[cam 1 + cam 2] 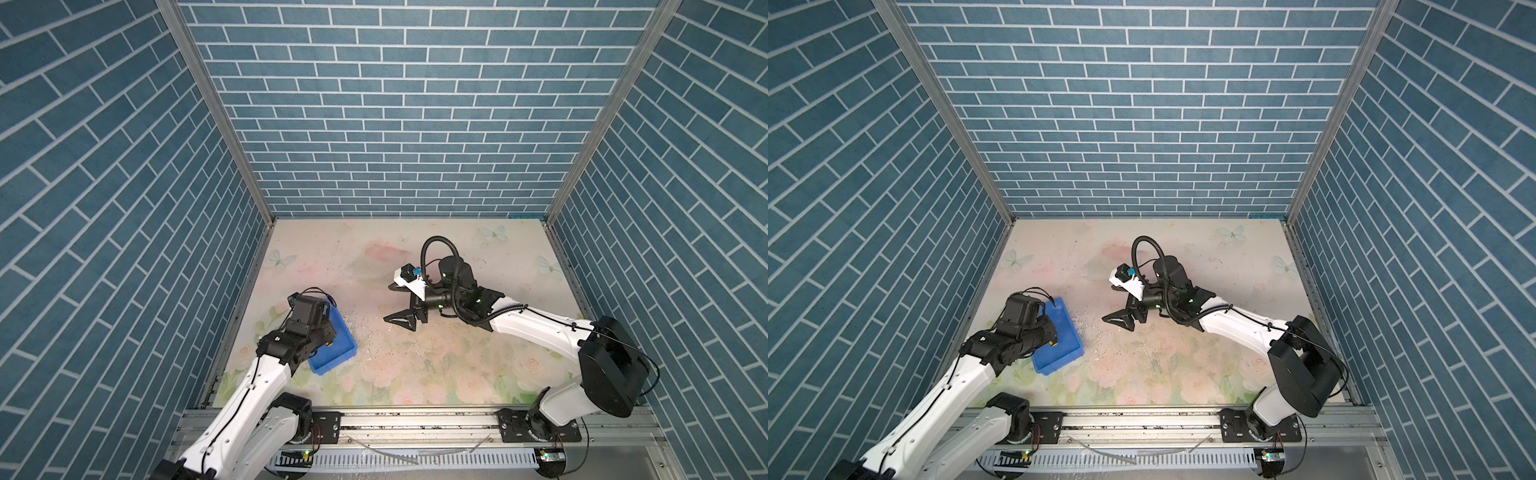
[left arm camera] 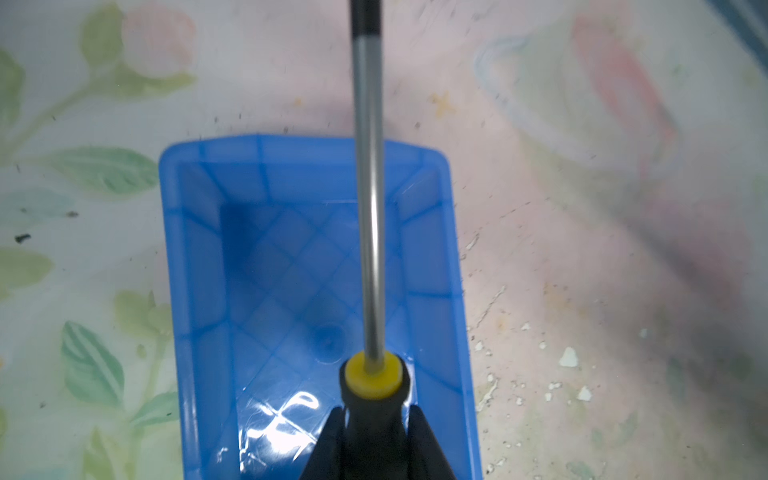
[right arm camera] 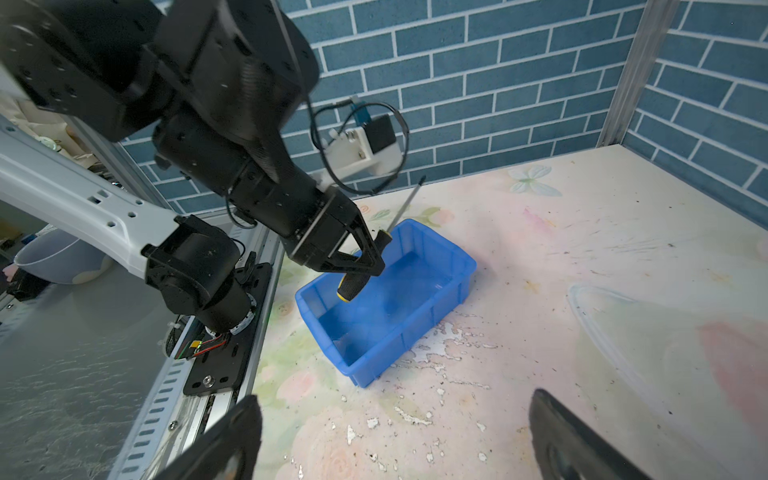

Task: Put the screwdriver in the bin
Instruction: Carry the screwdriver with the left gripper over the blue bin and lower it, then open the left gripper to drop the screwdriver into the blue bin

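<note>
1. In both top views the left gripper (image 1: 328, 338) hangs over the bin (image 1: 345, 353), which lies near the left edge of the table (image 1: 457, 374). The wrist hides the grip. The right gripper (image 1: 387, 302) stands wide and empty, well apart at mid-table.
2. Left wrist view: the jaws are clamped on the black handle of the screwdriver (image 2: 370, 249). Its shaft runs along the bin and appears to reach past the far wall.
3. Right wrist view: the screwdriver (image 3: 353, 284) is tilted, butt low over the bin's inside, tip high. I judge that placing is in hand. The next move should level the tip between the walls, with little spare length, then release.
</note>
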`<state>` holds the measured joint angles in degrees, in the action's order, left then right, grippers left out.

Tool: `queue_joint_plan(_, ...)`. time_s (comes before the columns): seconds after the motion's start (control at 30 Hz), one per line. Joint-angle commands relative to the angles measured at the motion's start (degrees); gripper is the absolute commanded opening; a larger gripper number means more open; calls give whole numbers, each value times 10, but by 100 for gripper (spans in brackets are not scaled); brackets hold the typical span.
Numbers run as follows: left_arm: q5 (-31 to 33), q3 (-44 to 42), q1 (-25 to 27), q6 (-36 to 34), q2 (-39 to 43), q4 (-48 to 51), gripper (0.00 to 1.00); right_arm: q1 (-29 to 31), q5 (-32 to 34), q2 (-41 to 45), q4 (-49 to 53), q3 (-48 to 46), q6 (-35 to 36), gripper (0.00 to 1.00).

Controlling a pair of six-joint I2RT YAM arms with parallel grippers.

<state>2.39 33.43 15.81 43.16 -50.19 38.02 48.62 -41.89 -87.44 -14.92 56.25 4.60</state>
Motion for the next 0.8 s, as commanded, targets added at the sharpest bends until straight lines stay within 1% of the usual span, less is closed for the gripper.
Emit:
queue_joint_plan(0.0, -45, 4, -10, -38, -40, 14, 5, 11, -14, -7, -4, 36, 34, 99)
queue_joint_plan(0.27, -69, 7, -24, -43, -141, -23, 8, 22, -1, -11, 63, 46, 79, 99)
queue_joint_plan(0.43, -82, 7, -25, -45, -175, -46, 9, 24, 19, -9, 83, 47, 90, 99)
queue_joint_plan(0.57, -88, 6, -25, -47, -183, -50, 12, 25, 24, -7, 90, 47, 93, 99)
queue_joint_plan(0.6, -87, 6, -25, -47, -181, -50, 14, 25, 28, -6, 90, 46, 93, 99)
queue_joint_plan(0.63, -86, 6, -25, -49, -179, -48, 19, 25, 32, -6, 89, 46, 94, 99)
queue_joint_plan(0.77, -74, 12, -25, -56, -164, -31, 50, 25, 47, -2, 84, 41, 94, 99)
